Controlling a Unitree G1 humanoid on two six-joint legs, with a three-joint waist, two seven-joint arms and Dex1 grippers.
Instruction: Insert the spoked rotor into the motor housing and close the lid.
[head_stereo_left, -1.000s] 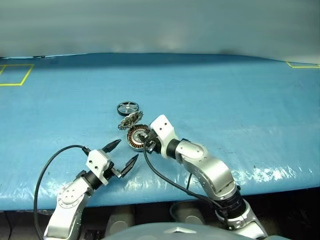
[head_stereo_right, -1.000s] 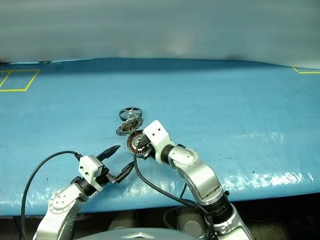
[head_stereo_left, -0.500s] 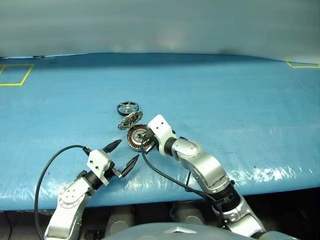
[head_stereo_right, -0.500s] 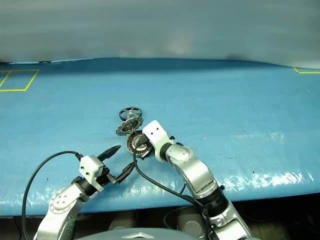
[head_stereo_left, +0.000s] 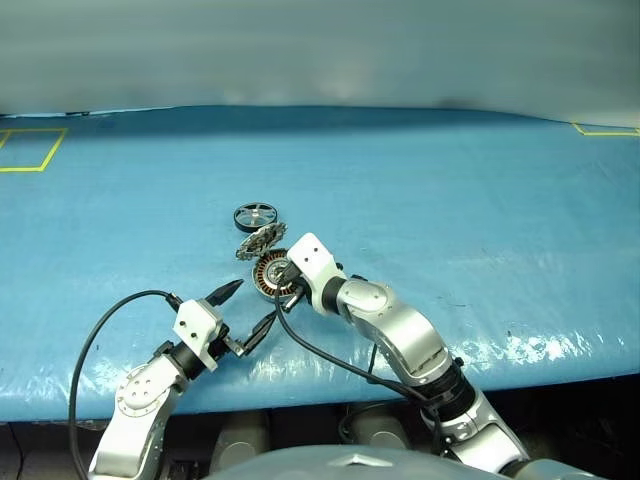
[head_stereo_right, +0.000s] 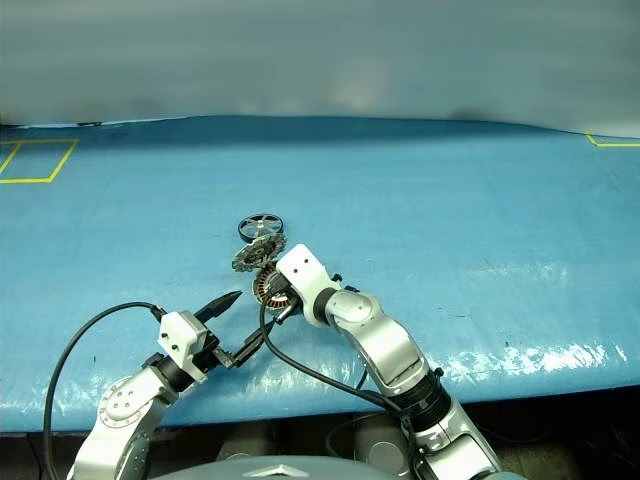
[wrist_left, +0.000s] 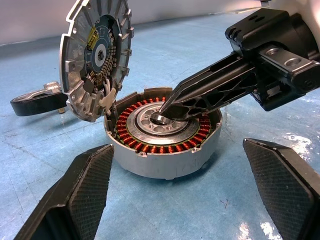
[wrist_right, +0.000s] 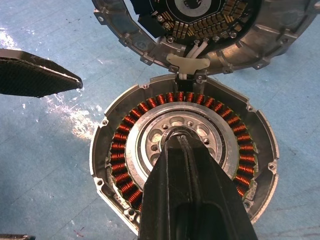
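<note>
The right gripper (wrist_left: 167, 114) has crept further over the open motor housing (wrist_left: 165, 150) than a second ago, and its fingers have come together, tips pinched on a small dark ring right at the housing's central hub; whether that ring is a loose part or just the hub's own collar, I can't quite tell from here; the copper windings sit bare all round it. The lid (wrist_left: 95, 60) stands up on edge, hinged at the housing's far rim, inner face showing, so nothing is closed yet. The spoked rotor (head_stereo_left: 256, 214) lies flat on the blue table (head_stereo_left: 450, 200) just beyond the lid, untouched and apart from both arms; that's the piece that has to go in. The left gripper (head_stereo_left: 243, 311) hangs near the front edge with its fingers spread wide, holding nothing, aimed at the housing. My read: the right arm is fussing at the hub first, and the rotor pick is still to come.
</note>
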